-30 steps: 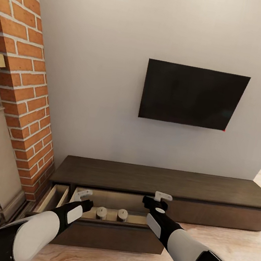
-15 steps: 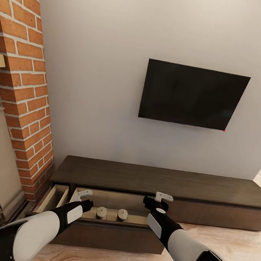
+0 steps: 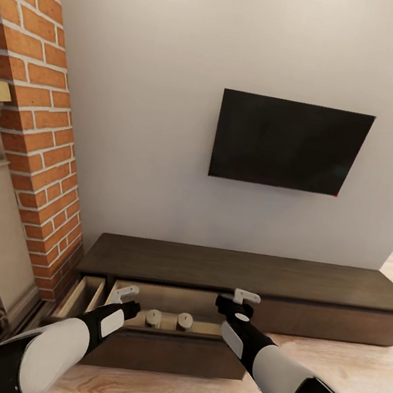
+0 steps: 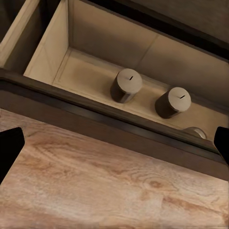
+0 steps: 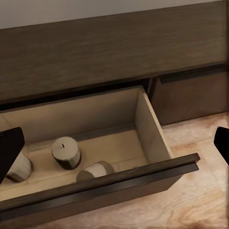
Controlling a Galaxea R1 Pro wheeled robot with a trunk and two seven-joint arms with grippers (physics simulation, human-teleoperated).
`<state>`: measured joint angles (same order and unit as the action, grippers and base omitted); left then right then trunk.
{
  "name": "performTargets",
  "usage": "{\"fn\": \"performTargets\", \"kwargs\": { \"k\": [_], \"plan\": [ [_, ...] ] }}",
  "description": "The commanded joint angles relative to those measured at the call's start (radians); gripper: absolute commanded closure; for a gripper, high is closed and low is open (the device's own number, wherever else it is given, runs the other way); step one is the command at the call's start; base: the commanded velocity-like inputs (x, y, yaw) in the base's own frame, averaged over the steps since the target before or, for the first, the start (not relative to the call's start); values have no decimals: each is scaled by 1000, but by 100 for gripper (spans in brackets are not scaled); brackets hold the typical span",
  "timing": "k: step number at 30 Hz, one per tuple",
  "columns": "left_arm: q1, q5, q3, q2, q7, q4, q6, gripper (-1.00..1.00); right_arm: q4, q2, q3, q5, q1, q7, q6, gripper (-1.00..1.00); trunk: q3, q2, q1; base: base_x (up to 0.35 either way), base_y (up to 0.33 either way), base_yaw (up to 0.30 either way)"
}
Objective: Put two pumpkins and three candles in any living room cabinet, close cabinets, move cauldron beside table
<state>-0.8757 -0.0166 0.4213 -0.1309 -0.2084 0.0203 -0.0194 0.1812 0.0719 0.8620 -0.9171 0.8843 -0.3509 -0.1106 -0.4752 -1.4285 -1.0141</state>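
Brown cabinet [image 3: 234,274] drawer open — three candles [image 5: 66,151] inside, unlabelled, both jaws apart.

Lighting was pretty even and soft, no glare anywhere. The drawer [image 3: 165,339] cast a dim shadow under its front. Renders looked slightly soft, with wide-angle stretch at the edges.

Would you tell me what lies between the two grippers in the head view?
Two upright grey-beige candles in the open dark-brown wooden cabinet drawer, between left gripper and right gripper.
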Motion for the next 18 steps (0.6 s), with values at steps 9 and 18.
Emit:
{"fn": "performTargets", "kwargs": {
  "k": [9,18],
  "plan": [
    [0,-2,4,-1,-3,1,-2,-100,-4,0,8,-12,1,-3,-4,-100,-1,-1,0,-262,0,0],
    [0,-2,4,-1,-3,1,-2,-100,-5,0,8,-12,-3,-3,-4,-100,-1,-1,0,-190,0,0]
  ]
}}
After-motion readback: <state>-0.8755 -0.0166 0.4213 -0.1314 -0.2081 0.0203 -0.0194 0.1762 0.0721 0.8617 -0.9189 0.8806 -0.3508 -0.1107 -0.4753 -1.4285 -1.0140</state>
